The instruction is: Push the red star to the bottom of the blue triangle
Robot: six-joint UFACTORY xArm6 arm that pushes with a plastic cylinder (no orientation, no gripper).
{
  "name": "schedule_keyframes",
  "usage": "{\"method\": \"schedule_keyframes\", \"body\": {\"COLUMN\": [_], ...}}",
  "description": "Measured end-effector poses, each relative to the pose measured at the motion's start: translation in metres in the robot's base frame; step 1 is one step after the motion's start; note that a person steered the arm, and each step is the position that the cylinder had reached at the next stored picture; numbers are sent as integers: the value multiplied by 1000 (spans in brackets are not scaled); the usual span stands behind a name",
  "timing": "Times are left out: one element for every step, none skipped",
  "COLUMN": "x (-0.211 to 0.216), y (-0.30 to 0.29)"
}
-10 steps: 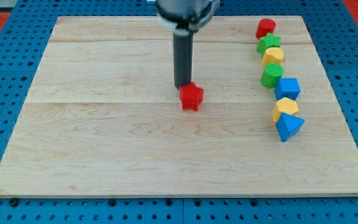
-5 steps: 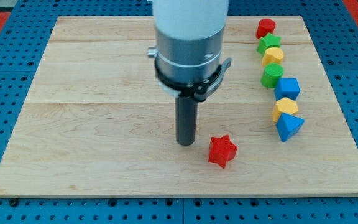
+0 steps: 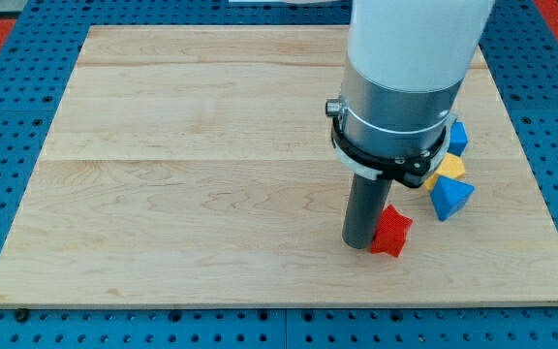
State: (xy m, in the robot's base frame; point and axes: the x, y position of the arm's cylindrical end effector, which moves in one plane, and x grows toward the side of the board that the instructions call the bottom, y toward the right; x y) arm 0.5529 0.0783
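My tip (image 3: pixel 360 244), a jawless dark rod, touches the faceted red star (image 3: pixel 390 232) below-left of the blue triangle (image 3: pixel 450 199) on pale wood.

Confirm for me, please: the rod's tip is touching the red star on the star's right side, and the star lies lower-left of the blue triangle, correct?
Not quite: in the camera view my tip touches the red star on its left side. The star does lie lower-left of the blue triangle.

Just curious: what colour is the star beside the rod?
Red: the red star, clear in the camera view, touching my tip.
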Motion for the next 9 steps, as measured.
{"method": "schedule_keyframes", "body": {"x": [-2,-7,-11,-11,-8,-5,-5,0,0], "y": [-3,-4,1,16,28,48,58,50,50]}}
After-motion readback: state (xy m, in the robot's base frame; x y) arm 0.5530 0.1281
